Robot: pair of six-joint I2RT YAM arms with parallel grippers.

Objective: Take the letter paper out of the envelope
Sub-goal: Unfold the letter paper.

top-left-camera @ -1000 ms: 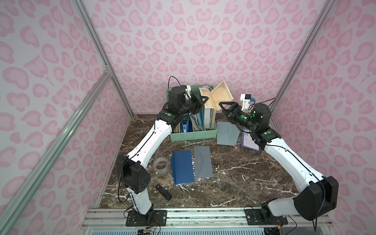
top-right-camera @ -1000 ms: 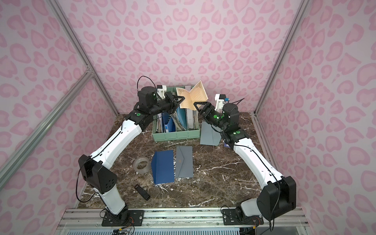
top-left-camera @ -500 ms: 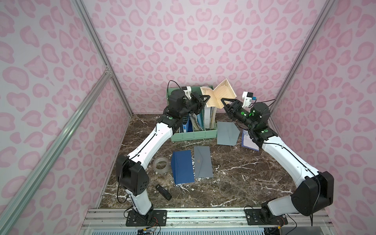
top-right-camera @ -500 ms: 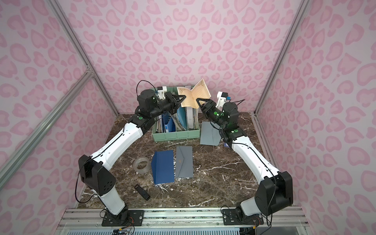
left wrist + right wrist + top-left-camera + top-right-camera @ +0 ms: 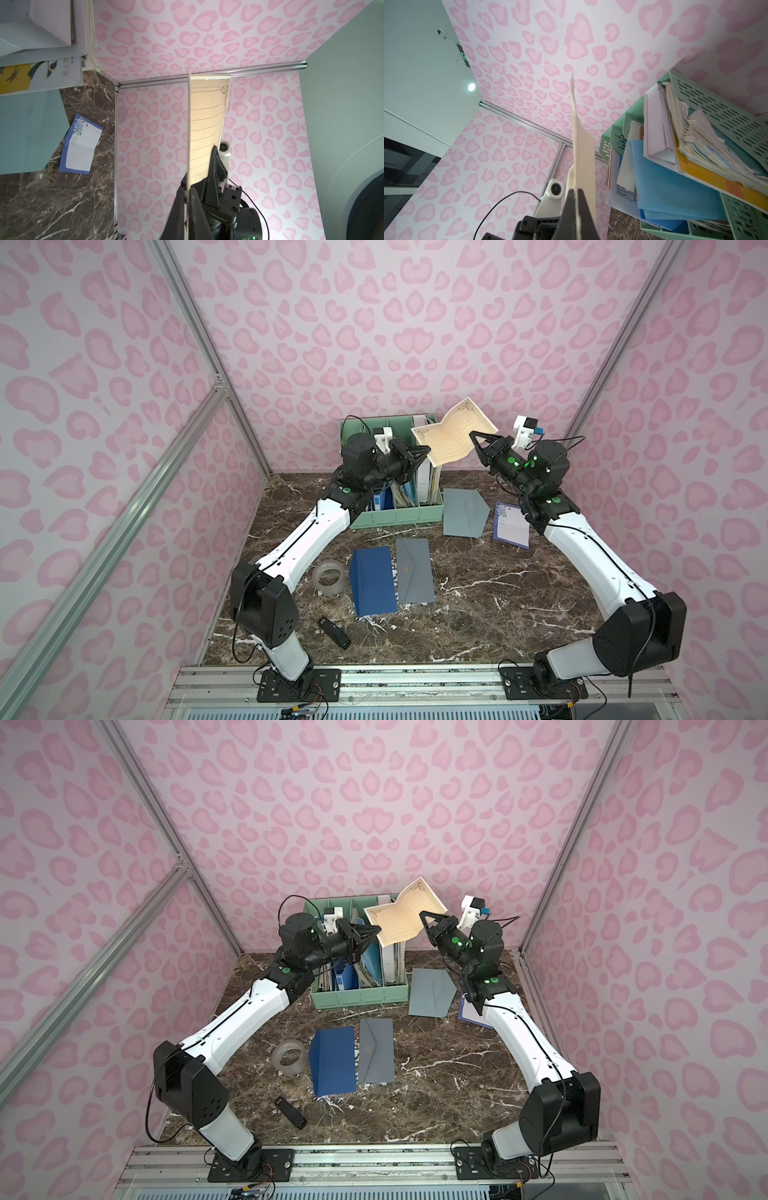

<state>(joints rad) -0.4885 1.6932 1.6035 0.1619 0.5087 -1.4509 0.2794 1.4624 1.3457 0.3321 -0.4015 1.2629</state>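
Note:
The letter paper [image 5: 451,435], a cream lined sheet with an ornate border, hangs unfolded and bowed in the air above the file organizer, clear of any envelope. In both top views my left gripper [image 5: 424,451] pinches its lower left edge. My right gripper [image 5: 474,436] is shut on its right edge. The left wrist view shows the letter paper [image 5: 205,124] edge-on, running between the fingers of my left gripper [image 5: 188,189]. In the right wrist view my right gripper [image 5: 576,191] clamps the sheet [image 5: 583,149]. A grey envelope [image 5: 463,512] with its flap open lies on the table below.
The green file organizer [image 5: 395,520], full of folders, stands at the back under the paper. A blue-bordered note [image 5: 512,526] lies by the right arm. A dark blue envelope [image 5: 372,580], another grey envelope [image 5: 413,570], a tape roll [image 5: 328,577] and a small black stick [image 5: 333,631] lie nearer the front.
My right gripper, open a second ago, has reached the paper's right edge and shut on it. The left gripper has kept hold of the sheet and moved little.

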